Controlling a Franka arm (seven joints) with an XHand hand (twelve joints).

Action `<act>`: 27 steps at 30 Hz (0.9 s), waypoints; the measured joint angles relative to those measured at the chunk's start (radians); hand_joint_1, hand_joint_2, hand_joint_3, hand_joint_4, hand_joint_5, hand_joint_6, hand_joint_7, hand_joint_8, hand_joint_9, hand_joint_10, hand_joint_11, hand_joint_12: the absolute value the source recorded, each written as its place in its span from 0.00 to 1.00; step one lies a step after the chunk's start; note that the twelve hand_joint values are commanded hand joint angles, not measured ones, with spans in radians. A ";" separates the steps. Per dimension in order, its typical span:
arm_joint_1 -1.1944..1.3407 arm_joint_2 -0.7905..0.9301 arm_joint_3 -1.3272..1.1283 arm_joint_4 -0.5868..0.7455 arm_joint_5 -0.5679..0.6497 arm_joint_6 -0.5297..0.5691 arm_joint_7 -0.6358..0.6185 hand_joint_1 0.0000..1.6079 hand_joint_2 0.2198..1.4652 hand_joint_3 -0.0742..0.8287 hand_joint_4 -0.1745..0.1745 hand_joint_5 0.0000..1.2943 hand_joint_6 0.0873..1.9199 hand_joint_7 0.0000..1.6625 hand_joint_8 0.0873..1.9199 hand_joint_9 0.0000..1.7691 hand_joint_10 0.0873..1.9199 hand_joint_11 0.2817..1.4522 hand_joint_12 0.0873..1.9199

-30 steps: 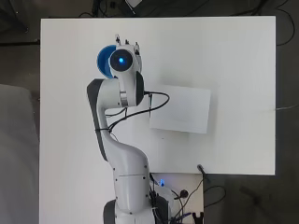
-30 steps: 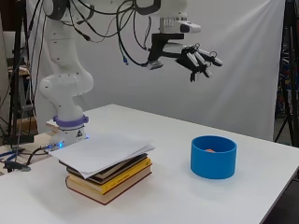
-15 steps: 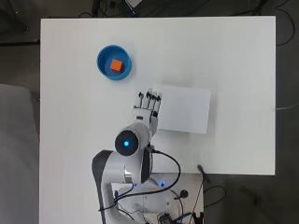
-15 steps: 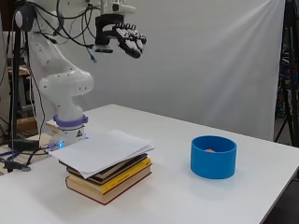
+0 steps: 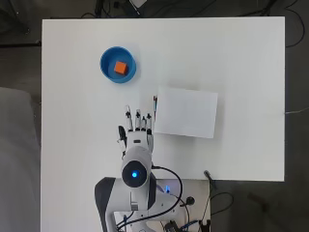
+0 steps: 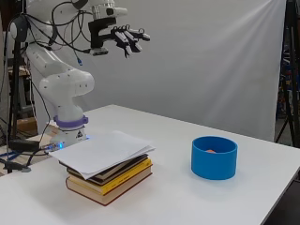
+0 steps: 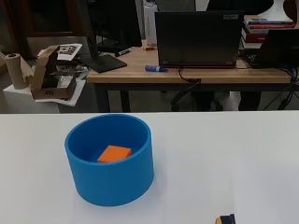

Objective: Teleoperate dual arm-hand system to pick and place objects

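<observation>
We see a white table (image 5: 241, 63) before a grey backdrop (image 6: 225, 61); the wrist view shows a wooden desk (image 7: 187, 74) with a laptop (image 7: 198, 39) and a cardboard box (image 7: 51, 77) behind. We can read no writing. An orange block (image 5: 120, 68) lies inside the blue round bowl (image 5: 107, 72), well apart from a stack of books (image 6: 110, 178) topped with white paper (image 5: 186, 112). Our hand (image 6: 126, 37) hangs high above the table, fingers (image 5: 137, 121) partly bent, holding nothing.

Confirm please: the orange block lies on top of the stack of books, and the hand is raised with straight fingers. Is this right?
Not quite. The orange block lies inside the blue bowl, as the overhead view shows. The hand is indeed raised, but with partly bent fingers.
</observation>
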 joint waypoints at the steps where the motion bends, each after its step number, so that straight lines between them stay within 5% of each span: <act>1: 0.000 -0.002 -0.002 0.002 0.023 -0.003 -0.004 0.32 0.77 0.08 0.96 0.59 0.59 0.62 0.61 0.68 0.76 0.50 0.65; 2: 0.000 -0.002 -0.003 0.002 0.034 -0.004 -0.004 0.53 0.76 0.08 0.98 0.68 0.79 0.67 0.80 0.74 0.88 0.60 0.81; 4: 0.000 -0.003 0.012 -0.003 0.020 0.006 0.011 0.72 0.77 0.08 1.00 0.59 0.95 0.64 0.96 0.73 0.97 0.62 0.93; 6: 0.000 -0.004 0.045 -0.006 -0.024 0.015 0.018 0.38 0.70 0.08 0.83 0.25 0.39 0.30 0.38 0.37 0.40 0.27 0.39; 7: -0.002 -0.001 0.060 -0.006 -0.045 0.015 0.021 0.26 0.70 0.08 0.80 0.20 0.19 0.23 0.19 0.29 0.21 0.19 0.20; 9: -0.011 0.021 0.074 0.011 -0.064 -0.004 0.046 0.17 0.72 0.08 0.78 0.17 0.01 0.19 0.01 0.26 0.02 0.15 0.02; 14: -0.024 0.077 0.079 0.038 -0.073 -0.031 0.169 0.16 0.74 0.09 0.76 0.15 0.00 0.17 0.00 0.24 0.00 0.14 0.00; 27: -0.026 0.138 0.081 0.030 -0.056 0.002 0.155 0.16 0.75 0.09 0.73 0.17 0.00 0.16 0.00 0.20 0.00 0.11 0.00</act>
